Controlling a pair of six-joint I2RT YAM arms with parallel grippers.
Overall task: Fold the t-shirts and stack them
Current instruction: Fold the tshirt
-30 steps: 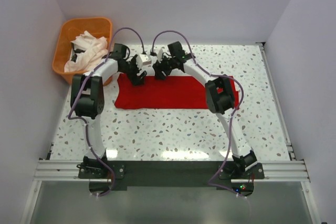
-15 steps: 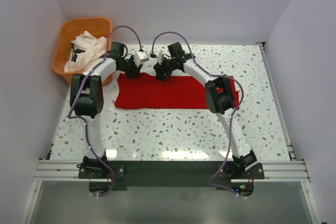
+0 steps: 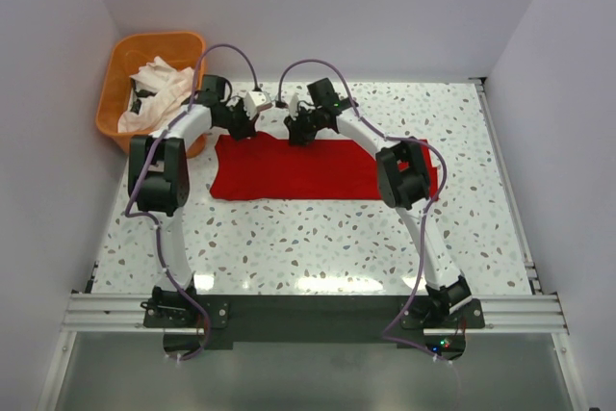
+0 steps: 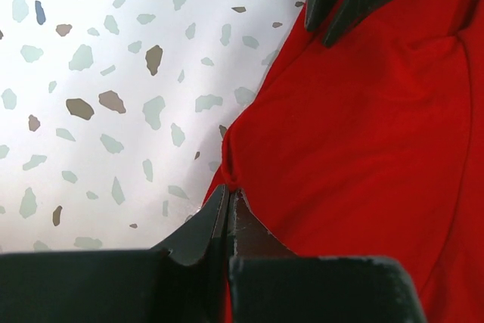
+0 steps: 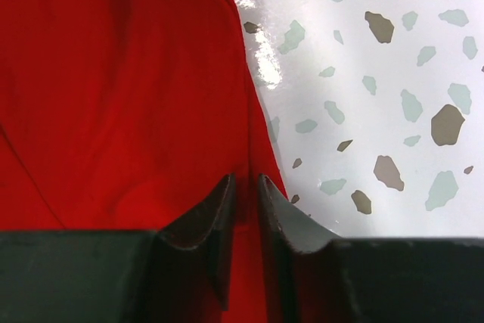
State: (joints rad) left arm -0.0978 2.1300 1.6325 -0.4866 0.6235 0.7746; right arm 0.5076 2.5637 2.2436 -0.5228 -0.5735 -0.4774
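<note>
The red t-shirt (image 3: 308,172) lies flat on the speckled table as a wide folded strip. Both grippers are down at its far edge, close together. In the left wrist view my left gripper (image 4: 229,191) is shut, and a small pucker of the red t-shirt's (image 4: 363,134) edge is pinched at its tips. From above, the left gripper (image 3: 243,129) sits at the far edge, in from the left corner. My right gripper (image 5: 246,183) has its fingers nearly together with a ridge of red t-shirt (image 5: 113,96) between them, just inside the cloth's edge. White t-shirts (image 3: 159,89) lie crumpled in the basket.
An orange plastic basket (image 3: 159,38) stands at the far left corner of the table, beside the left arm. White walls close in on the left, back and right. A metal rail (image 3: 308,310) runs along the near edge.
The left gripper has shifted slightly toward the shirt's far edge, and both grippers have closed there: the left fully on the cloth, the right down to a narrow gap with cloth in it.
</note>
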